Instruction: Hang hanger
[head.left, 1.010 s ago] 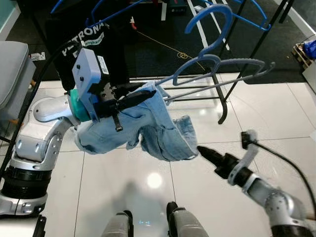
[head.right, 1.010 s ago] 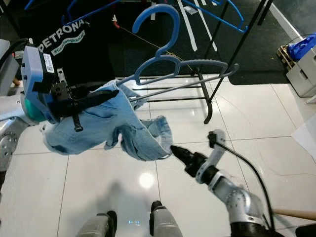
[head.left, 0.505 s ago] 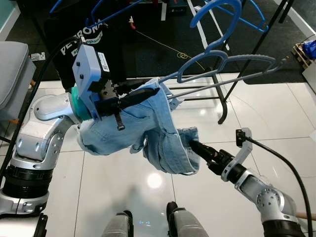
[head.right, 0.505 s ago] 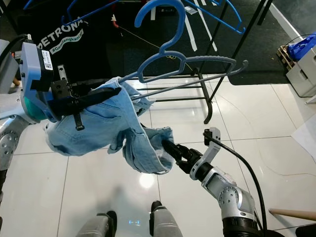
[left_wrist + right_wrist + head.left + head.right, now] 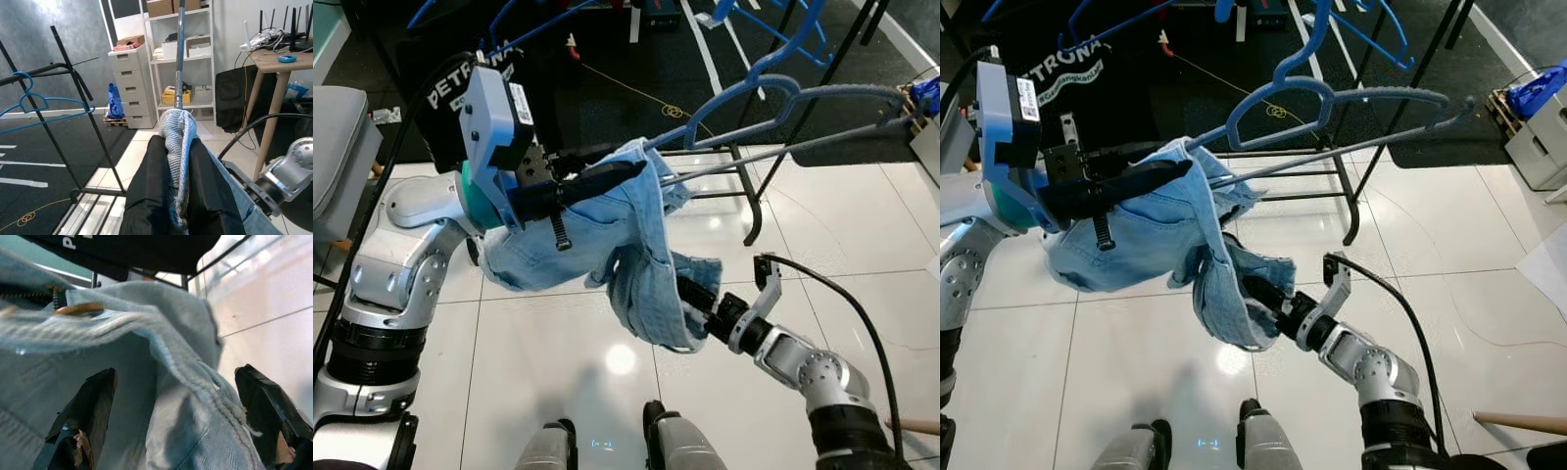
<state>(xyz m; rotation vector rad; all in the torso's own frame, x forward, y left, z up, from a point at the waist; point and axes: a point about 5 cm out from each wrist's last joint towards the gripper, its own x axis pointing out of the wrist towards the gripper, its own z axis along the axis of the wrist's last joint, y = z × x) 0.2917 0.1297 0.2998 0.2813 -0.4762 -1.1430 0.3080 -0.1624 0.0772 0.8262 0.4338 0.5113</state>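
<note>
Since a second ago, my right tool has pushed forward from open air just to the right of the garment into the hanging fold of the light blue denim shorts, its two black fingers spread wide with cloth between them, not yet pinched. My left tool is clamped on the near end of the blue hanger, gripping hanger and denim waistband together. Over that second the hanger has been lifted higher and farther toward the black clothes rack standing on the white tiled floor. Its long axis runs from my left tool away to my right, hook end up near the rack's bars. A black printed shirt hangs behind my left arm. I judge the left arm, which carries the hanger, is the one to set the hook over the rack.
</note>
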